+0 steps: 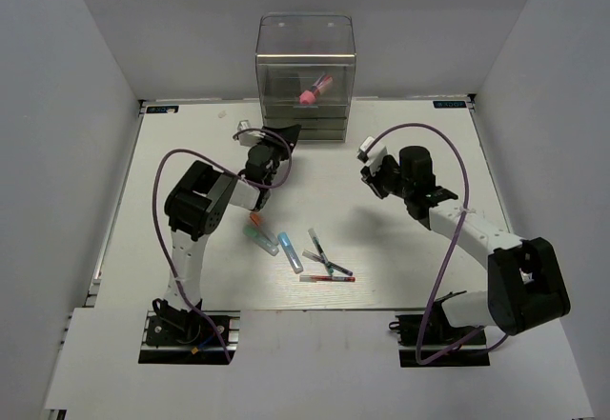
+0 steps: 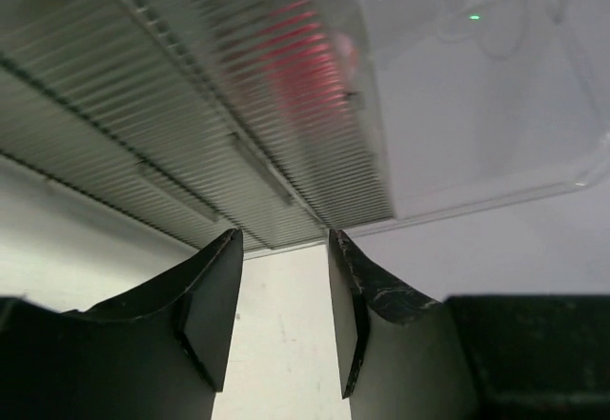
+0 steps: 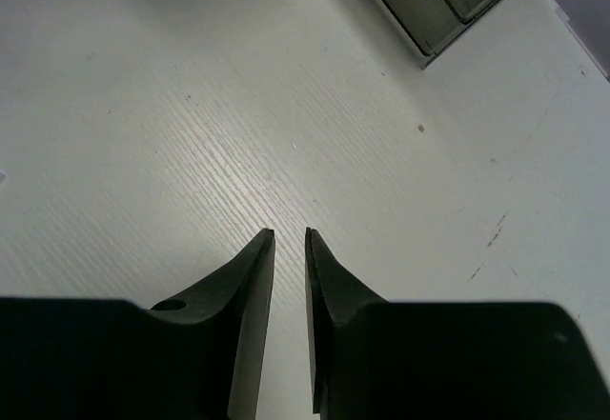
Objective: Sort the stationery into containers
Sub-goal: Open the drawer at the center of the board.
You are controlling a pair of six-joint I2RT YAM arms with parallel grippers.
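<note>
Left arm reaching at the drawer box, right arm hovering over bare table.
Top view: drawer box (image 1: pixel 305 77) sitting at the far edge of the table (image 1: pixel 191 153), pink piece (image 1: pixel 311 95) lying inside an upper drawer; markers (image 1: pixel 272 239) and pens (image 1: pixel 327 266) lying loose near the middle; left gripper (image 1: pixel 286 140) just beside the box's lower front, right gripper (image 1: pixel 368 170) well apart to the right. Left wrist view: fingers (image 2: pixel 214 306) spread, gripping nothing, ribbed drawer fronts close ahead, red blur showing through. Right wrist view: fingers (image 3: pixel 255 287) nearly closed, nothing between them, box corner at far right.

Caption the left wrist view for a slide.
Left gripper, fingers apart and empty, faces the ribbed transparent plastic drawer box holding something pink-red.
</note>
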